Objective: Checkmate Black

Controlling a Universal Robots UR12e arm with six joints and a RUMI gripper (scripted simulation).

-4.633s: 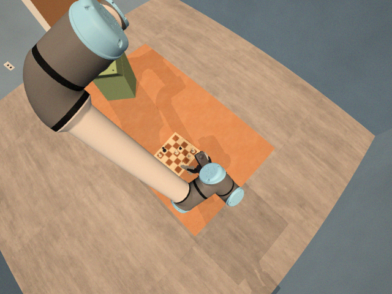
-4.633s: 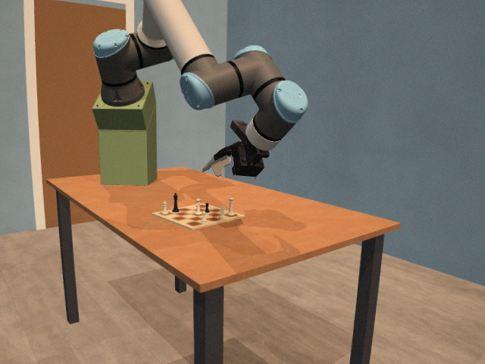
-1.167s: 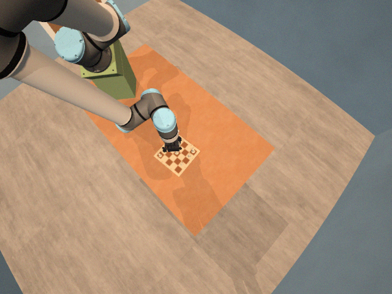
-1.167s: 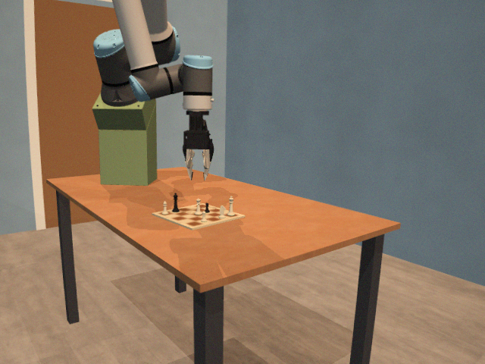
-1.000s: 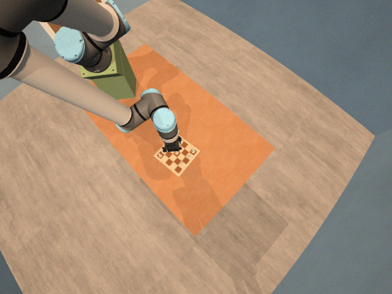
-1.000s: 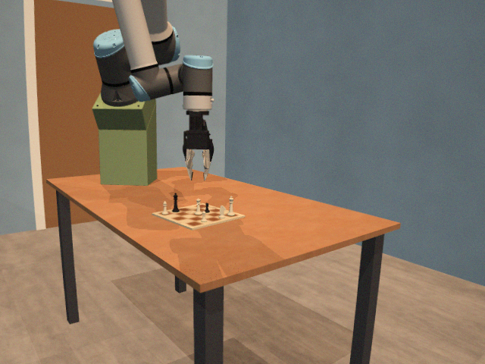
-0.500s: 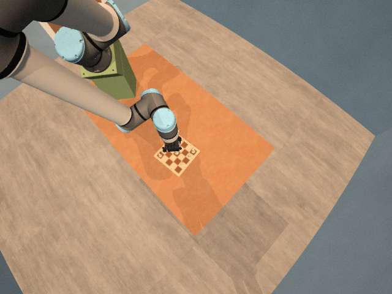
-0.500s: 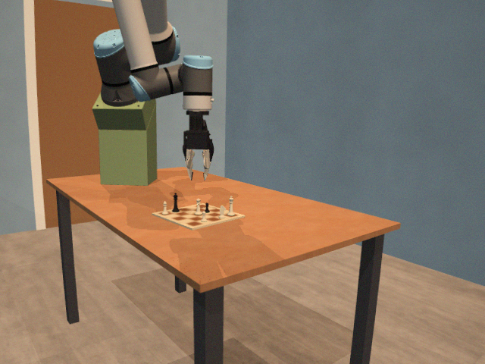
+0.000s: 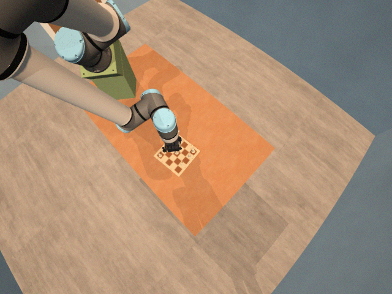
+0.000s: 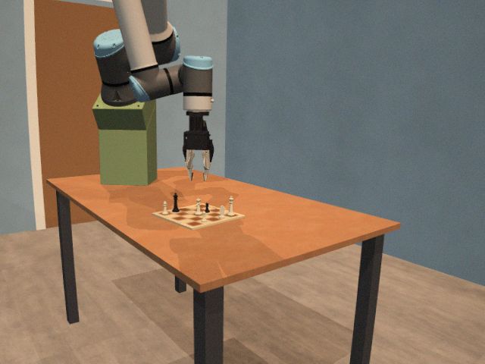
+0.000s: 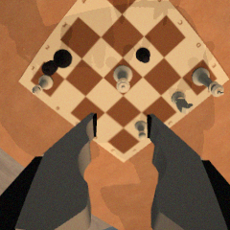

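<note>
Claw hangs well above the chessboard, its fingers narrowed to a piece-width gap and grasping nothing. No piece is lifted; all seven stand upright on the board, which lies on the orange surface. From the wrist view, the black king sits by the board's left corner with a white piece just beside it, a white piece stands near the centre, and a white pawn near the bottom corner. To do the approach well, I would centre over the chosen white piece before descending (which piece mates I cannot tell), come straight down, and keep the fingers off its neighbours.
</note>
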